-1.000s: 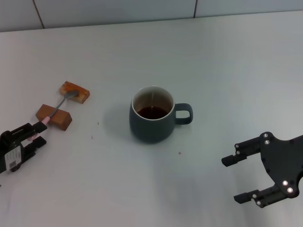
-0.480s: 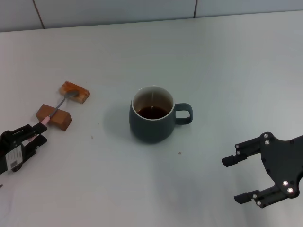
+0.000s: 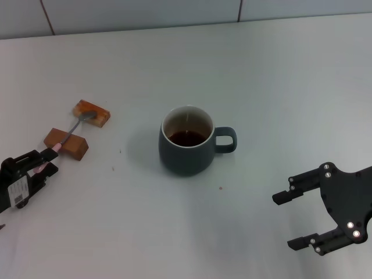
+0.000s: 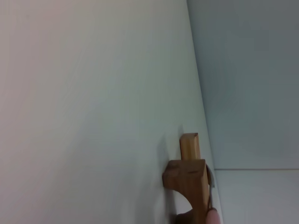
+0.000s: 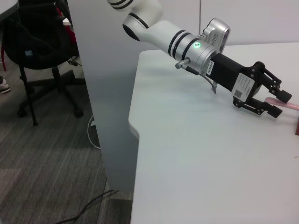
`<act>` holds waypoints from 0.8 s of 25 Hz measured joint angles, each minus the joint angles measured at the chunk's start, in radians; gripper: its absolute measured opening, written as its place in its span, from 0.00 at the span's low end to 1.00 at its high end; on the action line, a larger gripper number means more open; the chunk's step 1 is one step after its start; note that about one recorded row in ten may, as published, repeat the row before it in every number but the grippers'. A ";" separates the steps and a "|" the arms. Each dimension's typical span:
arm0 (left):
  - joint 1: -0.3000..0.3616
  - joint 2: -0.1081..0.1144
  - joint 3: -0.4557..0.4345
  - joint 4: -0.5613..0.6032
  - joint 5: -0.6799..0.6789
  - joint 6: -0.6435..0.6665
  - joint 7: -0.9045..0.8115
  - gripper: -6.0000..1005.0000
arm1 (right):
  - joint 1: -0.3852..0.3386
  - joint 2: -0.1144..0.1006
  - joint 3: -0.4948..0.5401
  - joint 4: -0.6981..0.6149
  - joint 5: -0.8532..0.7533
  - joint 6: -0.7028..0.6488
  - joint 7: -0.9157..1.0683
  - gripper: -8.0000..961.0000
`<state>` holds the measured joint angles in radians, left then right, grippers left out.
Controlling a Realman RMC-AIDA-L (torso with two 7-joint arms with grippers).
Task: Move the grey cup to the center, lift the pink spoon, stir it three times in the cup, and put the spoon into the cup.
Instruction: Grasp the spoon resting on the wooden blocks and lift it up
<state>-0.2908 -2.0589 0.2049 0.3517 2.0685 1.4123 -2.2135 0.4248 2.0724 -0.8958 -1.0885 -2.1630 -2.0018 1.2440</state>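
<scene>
The grey cup (image 3: 185, 152) stands mid-table with dark liquid inside and its handle toward my right arm. The pink spoon (image 3: 74, 129) lies across two brown blocks at the left, its bowl on the far block. Its pink handle end (image 5: 288, 106) reaches between the fingers of my left gripper (image 3: 51, 162). That gripper is open and straddles the handle tip, as the right wrist view (image 5: 276, 103) also shows. In the left wrist view part of the pink handle and grey metal shows, beside the blocks. My right gripper (image 3: 290, 221) hangs open at the lower right, away from the cup.
The far brown block (image 3: 100, 114) and the near brown block (image 3: 77, 147) hold the spoon off the white table (image 3: 279, 87). A tiled wall runs along the table's far edge. Beyond the table's left edge stand a grey partition (image 5: 100, 93) and an office chair (image 5: 42, 56).
My left gripper has closed a little, and the handle end still sits between its fingers. Cup, blocks and right arm have not moved.
</scene>
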 joint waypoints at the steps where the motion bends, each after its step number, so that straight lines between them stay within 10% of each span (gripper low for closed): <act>1: 0.000 0.000 -0.002 -0.001 0.000 -0.001 0.000 0.40 | 0.000 0.000 0.000 0.000 0.000 0.000 0.000 0.72; 20: 0.004 -0.001 -0.018 -0.023 0.001 -0.009 0.004 0.40 | 0.000 0.000 0.000 -0.001 0.000 0.002 0.000 0.72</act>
<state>-0.2872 -2.0598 0.1865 0.3288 2.0694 1.4034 -2.2098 0.4248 2.0724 -0.8958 -1.0892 -2.1628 -2.0002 1.2440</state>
